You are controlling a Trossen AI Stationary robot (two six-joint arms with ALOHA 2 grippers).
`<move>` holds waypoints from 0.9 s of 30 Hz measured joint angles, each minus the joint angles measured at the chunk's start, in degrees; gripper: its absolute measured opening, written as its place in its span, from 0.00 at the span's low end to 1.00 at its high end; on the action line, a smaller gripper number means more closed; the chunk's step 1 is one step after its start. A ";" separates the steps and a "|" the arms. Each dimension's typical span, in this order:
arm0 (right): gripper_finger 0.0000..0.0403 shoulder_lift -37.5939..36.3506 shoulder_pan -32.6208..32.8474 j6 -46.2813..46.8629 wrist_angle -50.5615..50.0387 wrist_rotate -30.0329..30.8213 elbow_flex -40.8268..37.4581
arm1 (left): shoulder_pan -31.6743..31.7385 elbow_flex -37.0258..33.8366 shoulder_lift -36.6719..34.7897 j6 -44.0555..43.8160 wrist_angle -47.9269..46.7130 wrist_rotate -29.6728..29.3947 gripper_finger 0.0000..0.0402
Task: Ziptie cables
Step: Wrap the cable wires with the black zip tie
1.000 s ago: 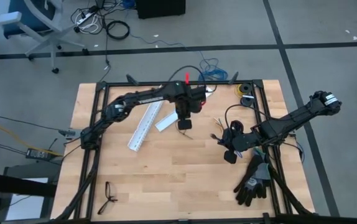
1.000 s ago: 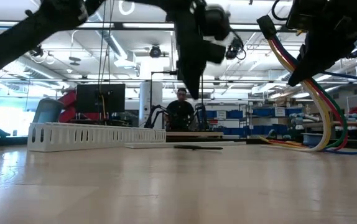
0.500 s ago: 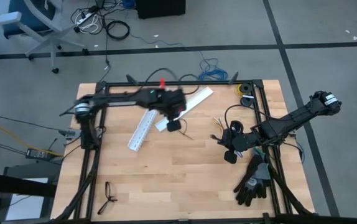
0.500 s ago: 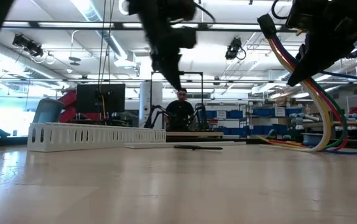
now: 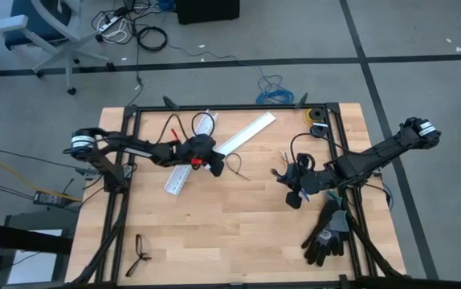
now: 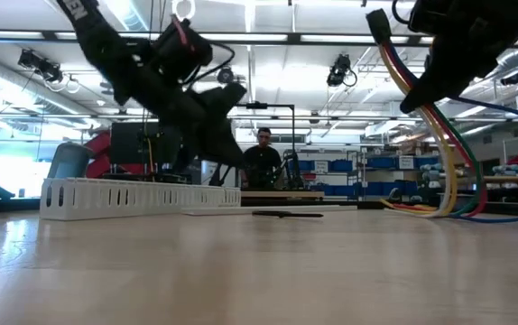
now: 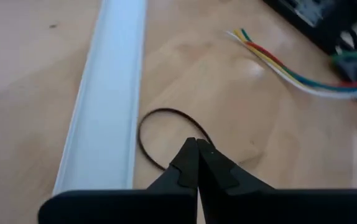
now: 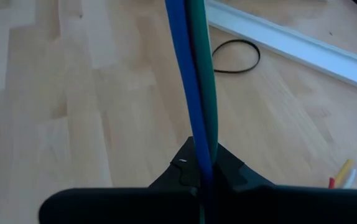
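The ziptie is a thin black strip curled into a loop, lying flat on the wooden table. My left gripper is shut and slants down toward it from the table's left. In the low view its tips hang above the table, clear of the strip. At the table's right, my right gripper is shut on the cables. Their dark connector sticks up above the fingers. Their coloured free ends lie on the wood. My right gripper pinches the wire bundle between its two fingers; a blue and a green wire show passing through the shut tips. The fingers slant down from the table's right. The wires hang below the fingers in a curve, and their lower part rests on the table.
A white slotted duct and a smooth, flat white strip lie at the far left of the middle, one beside the left gripper and one farther back. Black gloves lie near the right front corner, glasses at the left front. A person stands beyond the table.
My left arm has folded back toward the table's left. Its gripper has sunk from high over the table's far middle and gone a little left. It has rolled and tipped from pointing straight down to a low slant at the ziptie. It has stayed shut.
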 joint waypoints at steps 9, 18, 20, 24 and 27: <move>0.00 -0.01 0.00 -1.67 0.11 -0.08 0.00 | -1.61 2.46 4.22 23.07 3.91 -0.17 0.01; 0.00 0.00 0.07 -1.45 0.42 -0.13 0.00 | -2.21 8.53 4.36 44.84 -11.92 5.16 0.07; 0.00 0.00 0.07 -1.44 0.48 -0.11 0.00 | -2.60 9.88 4.36 47.18 -14.07 5.12 0.11; 0.00 0.00 0.07 -1.50 0.55 -0.15 0.00 | -2.85 11.30 4.36 50.51 -14.47 5.35 0.19; 0.00 0.00 0.07 -1.53 0.61 -0.17 0.00 | -2.73 12.25 5.13 52.42 -14.23 5.10 0.25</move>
